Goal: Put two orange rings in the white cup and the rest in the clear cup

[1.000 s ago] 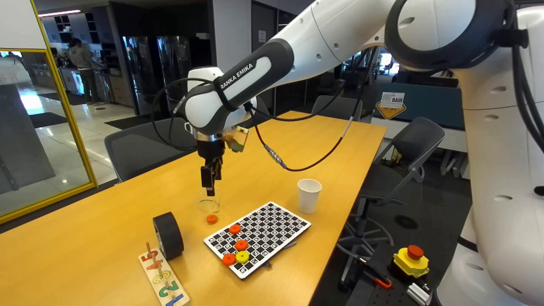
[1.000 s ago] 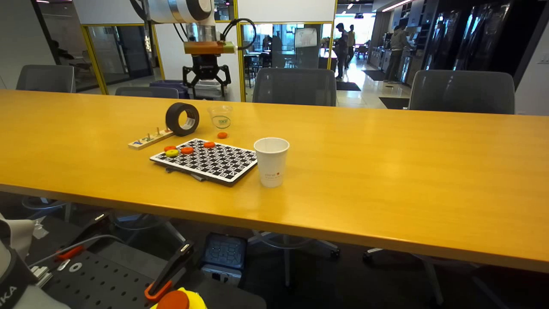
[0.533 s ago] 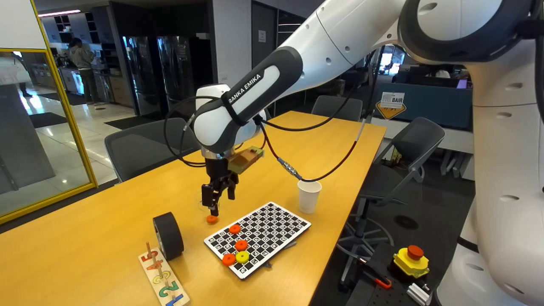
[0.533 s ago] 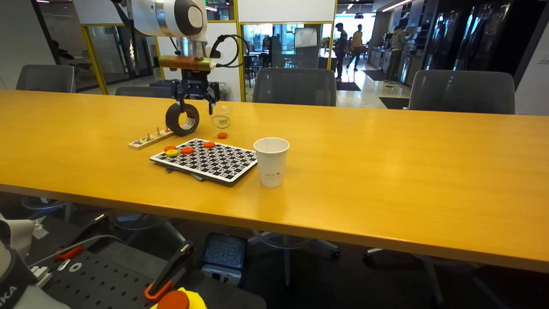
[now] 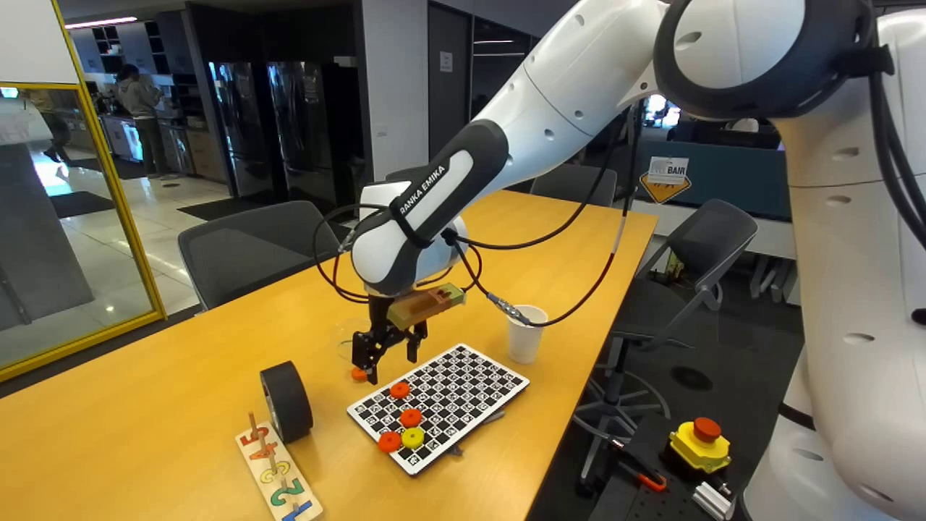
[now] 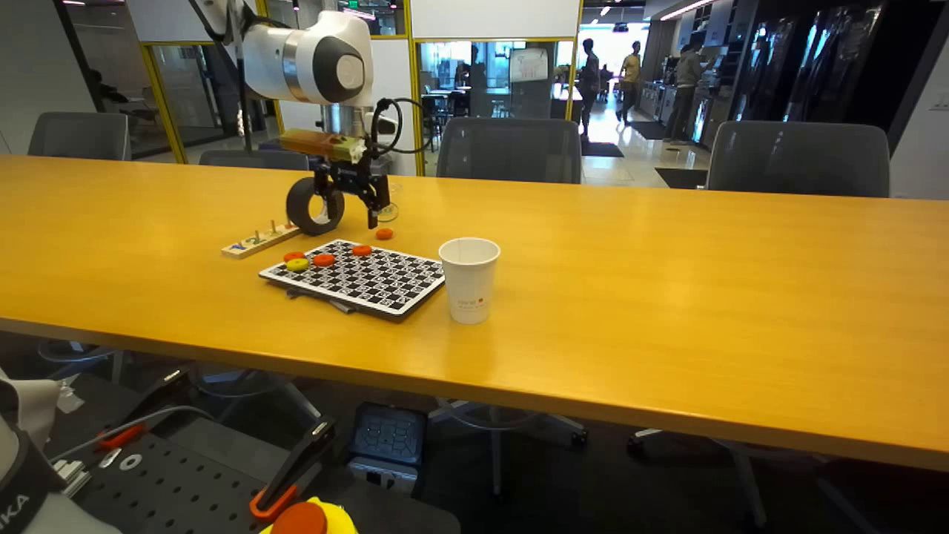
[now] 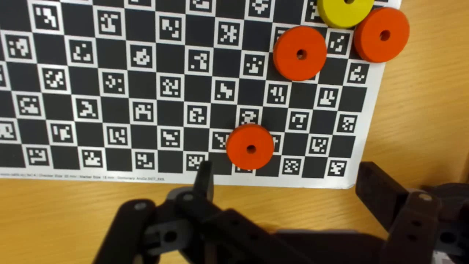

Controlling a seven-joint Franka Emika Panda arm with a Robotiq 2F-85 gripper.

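In the wrist view, three thick, flat, bright orange rings (image 7: 250,137), each pierced by a small central hole, lie on a black-and-white checkerboard plate (image 7: 113,157). Two sit close against a flat yellow ring (image 7: 342,14), which the upper edge cuts off. The black two-fingered gripper (image 7: 285,172) has its jaws wide apart, with nothing between them. The rings appear light, stiff and hardly fragile, probably painted wood; their smooth faces may slide on the plate. A grip low on opposite sides of the rim should serve best, since the hole looks too narrow for a fingertip.

In an exterior view, a fourth orange ring (image 5: 358,375) lies on the honey-coloured wooden table (image 5: 181,420), partly masked by the gripper. A metal cable connector (image 5: 507,308) overlaps the rim of the opaque white, handleless, apparently paper cup (image 5: 524,344).

In an exterior view, the small transparent, colourless cup (image 6: 391,211) stands just behind the fourth ring, its outline faint and partly covered by the gripper. The white cup's floor is out of sight, so its contents cannot be told.
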